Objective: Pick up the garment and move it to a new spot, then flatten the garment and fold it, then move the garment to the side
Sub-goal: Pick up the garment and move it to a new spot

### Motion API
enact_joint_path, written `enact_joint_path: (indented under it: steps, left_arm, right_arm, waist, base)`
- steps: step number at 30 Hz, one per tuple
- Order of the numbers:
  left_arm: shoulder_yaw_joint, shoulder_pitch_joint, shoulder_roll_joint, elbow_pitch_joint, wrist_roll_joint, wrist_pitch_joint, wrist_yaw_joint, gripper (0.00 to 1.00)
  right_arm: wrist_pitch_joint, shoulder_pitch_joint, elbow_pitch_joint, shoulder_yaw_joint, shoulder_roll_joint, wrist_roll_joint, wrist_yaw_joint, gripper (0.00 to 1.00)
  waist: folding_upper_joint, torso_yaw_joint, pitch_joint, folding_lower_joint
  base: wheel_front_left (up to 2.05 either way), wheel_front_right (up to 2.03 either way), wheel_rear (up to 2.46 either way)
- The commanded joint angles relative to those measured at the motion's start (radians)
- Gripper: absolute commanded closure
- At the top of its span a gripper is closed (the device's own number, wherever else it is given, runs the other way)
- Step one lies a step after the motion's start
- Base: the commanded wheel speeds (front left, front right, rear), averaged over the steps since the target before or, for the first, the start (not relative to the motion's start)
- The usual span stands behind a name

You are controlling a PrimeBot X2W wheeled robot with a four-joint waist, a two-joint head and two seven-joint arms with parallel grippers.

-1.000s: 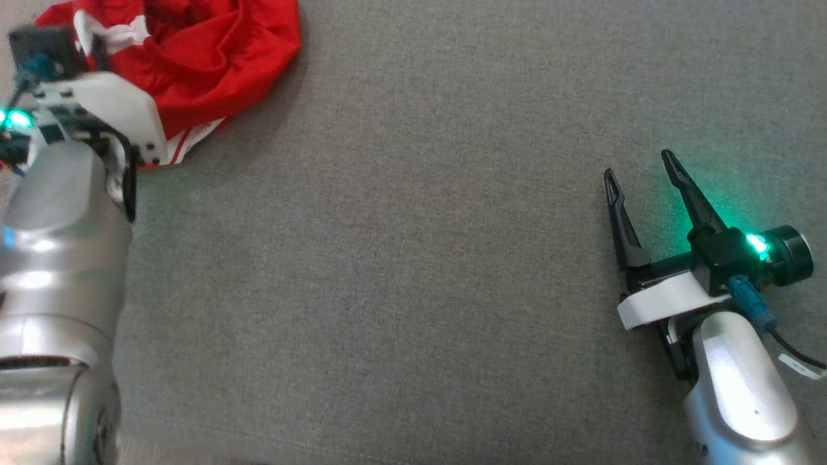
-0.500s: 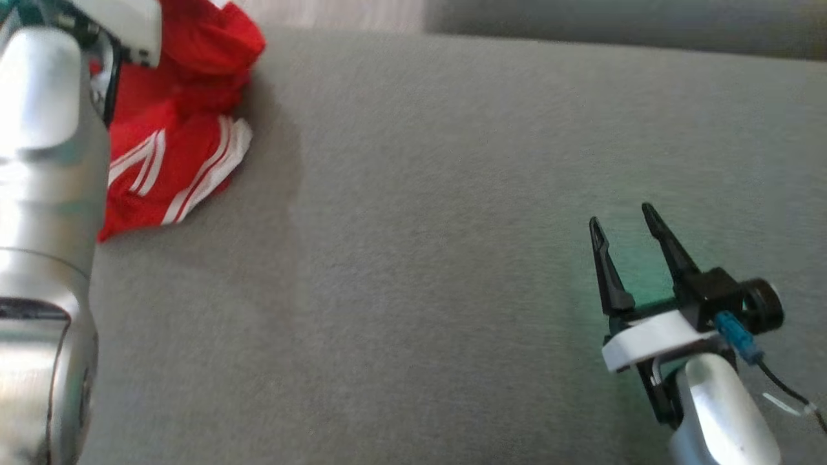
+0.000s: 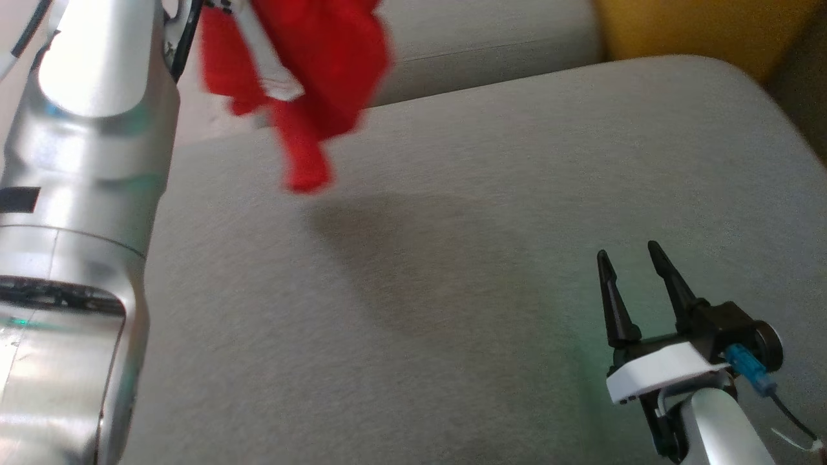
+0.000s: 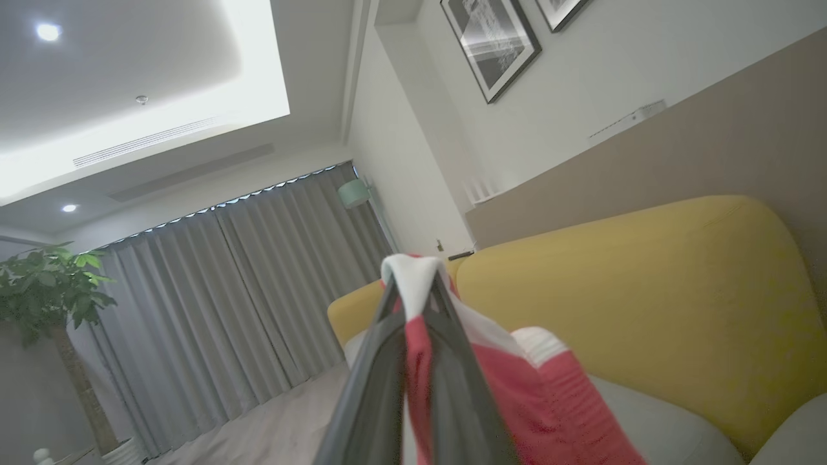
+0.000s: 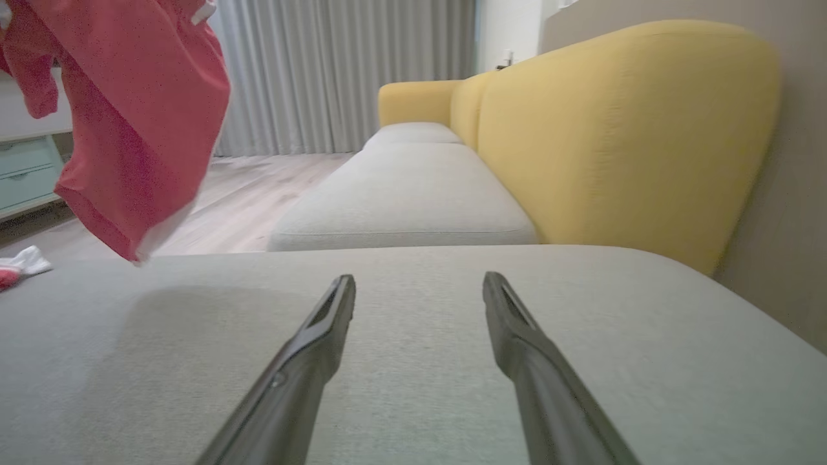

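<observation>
A red garment [image 3: 303,71] with white trim hangs in the air over the far left of the grey sofa cushion [image 3: 452,258], casting a shadow below it. In the left wrist view my left gripper [image 4: 417,290] is shut on a white-edged fold of the garment [image 4: 536,400], which droops to the right of the fingers. The right wrist view has the garment [image 5: 136,123] dangling at the upper left, clear of the cushion [image 5: 413,361]. My right gripper [image 3: 630,255] rests low over the cushion's near right part, open, with nothing between its fingers [image 5: 310,349].
A yellow sofa back [image 5: 620,135] runs along the right side, with a second grey seat cushion [image 5: 407,194] beyond. A wooden floor [image 5: 258,194] and grey curtains [image 5: 336,71] lie past the cushion's left edge, and a small red-and-white cloth [image 5: 19,265] lies on the cushion's left part.
My left arm has lifted the garment off the cushion into the air. The head camera has tilted up, bringing the sofa back into view. The right gripper stays open.
</observation>
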Motion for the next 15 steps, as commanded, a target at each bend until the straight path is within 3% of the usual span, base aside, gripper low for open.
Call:
enact_joint_path:
  steps: [1, 6, 12, 13, 14, 15]
  left_arm:
    - [0.012, -0.046, 0.035, -0.043, -0.015, 0.005, 0.000, 1.00]
    - [0.001, 0.072, 0.018, -0.058, -0.068, 0.027, -0.010, 1.00]
    - [-0.032, 0.365, 0.010, -0.006, -0.138, 0.024, -0.015, 1.00]
    - [-0.029, 0.415, 0.007, 0.005, -0.154, 0.008, -0.015, 0.67]
    - [-0.021, 0.460, 0.007, 0.002, -0.166, -0.020, -0.011, 0.00]
    - [-0.007, 0.506, 0.008, 0.003, -0.179, -0.039, 0.006, 0.00]
  right_arm:
    - [-0.004, -0.020, -0.034, 0.020, 0.002, 0.010, -0.001, 0.00]
    - [-0.004, -0.015, -0.043, 0.018, 0.002, 0.028, -0.001, 0.00]
    - [-0.004, -0.013, -0.054, 0.032, 0.002, 0.064, -0.001, 0.00]
    - [-0.004, -0.014, -0.054, 0.036, 0.002, 0.068, -0.001, 0.00]
    - [-0.004, -0.015, -0.053, 0.040, 0.002, 0.070, -0.001, 0.00]
    - [-0.004, -0.018, -0.054, 0.043, 0.002, 0.073, -0.001, 0.00]
  waist:
    - [-0.0001, -0.109, -0.040, 0.0001]
    - [-0.0001, -0.173, -0.030, 0.0001]
    - [-0.0001, -0.206, 0.016, 0.0001]
    - [-0.0001, -0.208, 0.025, 0.0001]
    - [-0.0001, -0.208, 0.033, 0.0001]
    - [-0.0001, -0.208, 0.040, 0.0001]
  base:
    - [0.00, 0.00, 0.00]
    - [0.00, 0.00, 0.00]
    - [0.00, 0.00, 0.00]
    - [0.00, 0.00, 0.00]
    - [0.00, 0.00, 0.00]
    - [0.00, 0.00, 0.00]
